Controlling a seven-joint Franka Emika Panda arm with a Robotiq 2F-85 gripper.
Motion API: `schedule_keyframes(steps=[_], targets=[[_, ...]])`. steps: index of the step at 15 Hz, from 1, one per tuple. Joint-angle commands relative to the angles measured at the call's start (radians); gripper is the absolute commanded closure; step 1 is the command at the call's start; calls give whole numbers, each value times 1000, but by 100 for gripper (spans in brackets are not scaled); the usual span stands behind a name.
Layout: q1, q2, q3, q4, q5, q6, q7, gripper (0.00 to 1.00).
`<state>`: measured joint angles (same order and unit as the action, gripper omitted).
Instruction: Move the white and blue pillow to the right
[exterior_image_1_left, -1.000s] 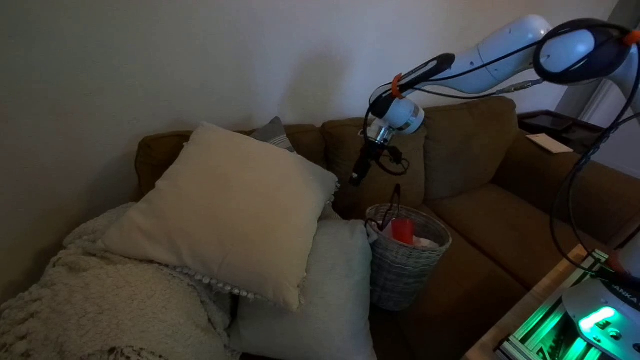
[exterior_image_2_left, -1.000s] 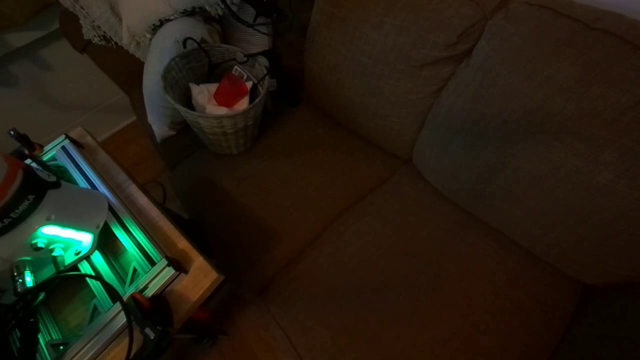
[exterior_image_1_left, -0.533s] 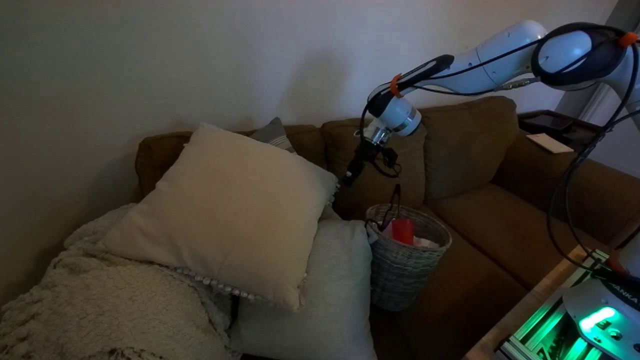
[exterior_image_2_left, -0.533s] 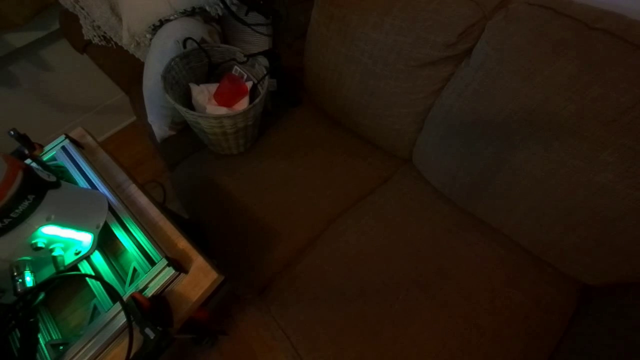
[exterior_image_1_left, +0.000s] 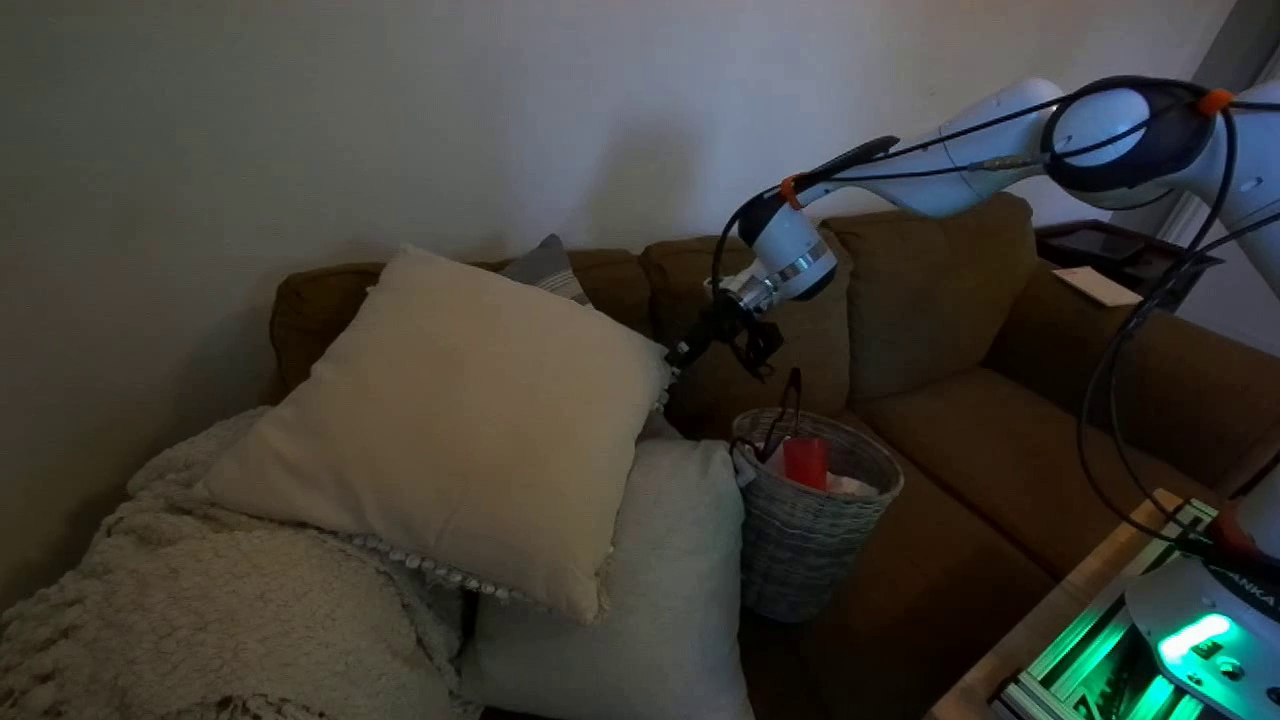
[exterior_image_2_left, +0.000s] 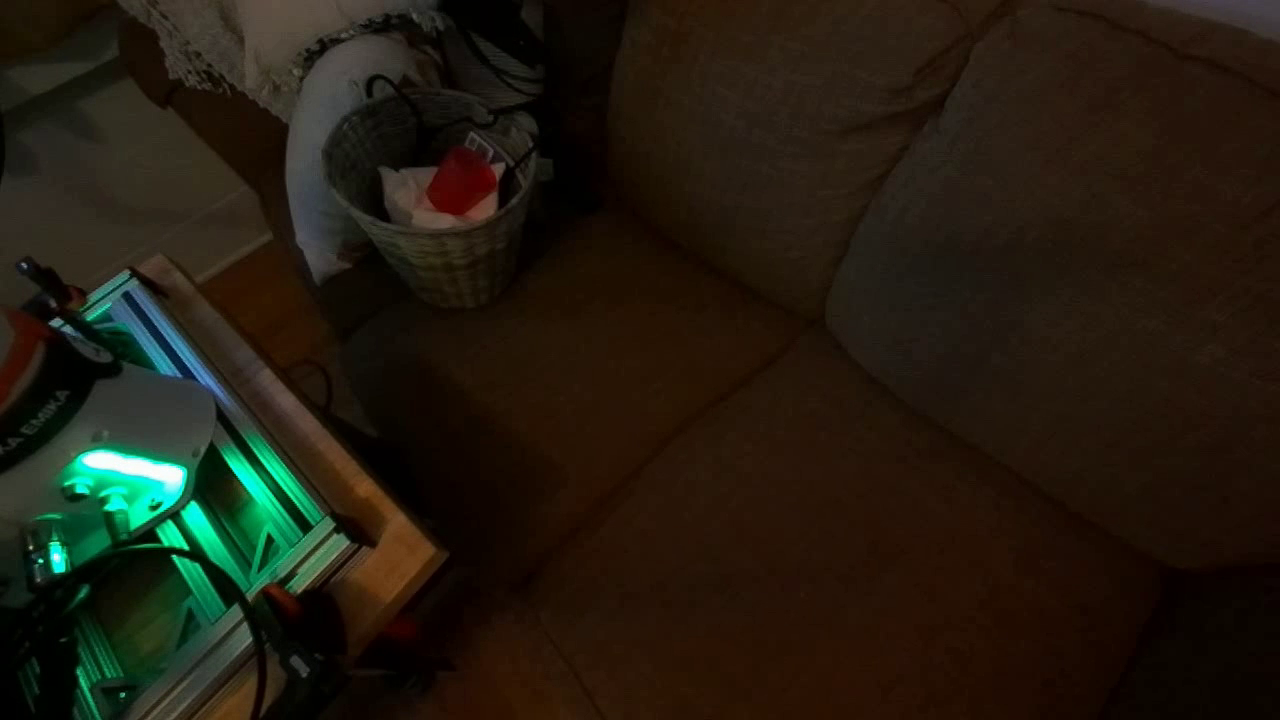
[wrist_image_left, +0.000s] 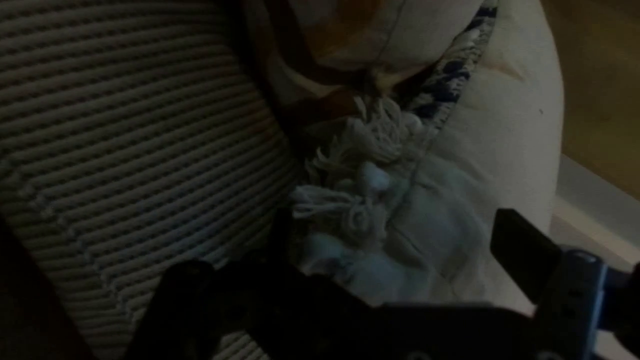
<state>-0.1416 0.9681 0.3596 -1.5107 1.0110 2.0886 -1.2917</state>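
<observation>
Hanging at one corner of one white and blue pillow, one tool has two fingers parted.

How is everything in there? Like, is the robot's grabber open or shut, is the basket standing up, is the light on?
White and blue pillow, tilted, cream face showing
Gripper, open, at that pillow's corner
Lower white pillow, partly covered by the tilted one
Grey striped pillow, mostly hidden behind the tilted one
Fluffy blanket, rumpled
Wicker basket, upright, uncovered, red object inside
Robot base light, lit green
</observation>
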Motion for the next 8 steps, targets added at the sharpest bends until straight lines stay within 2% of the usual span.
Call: schedule_keyframes(steps=[1, 4, 5, 6, 8], targets=[[14, 113, 5, 111, 95, -129, -93, 0], [40, 172, -2, 192, 145, -251, -121, 0], [50, 181, -8, 211, 153, -282, -123, 25], [54, 169, -12, 217, 157, -304, -128, 27], [64, 106, -32, 191, 155, -299, -137, 42]])
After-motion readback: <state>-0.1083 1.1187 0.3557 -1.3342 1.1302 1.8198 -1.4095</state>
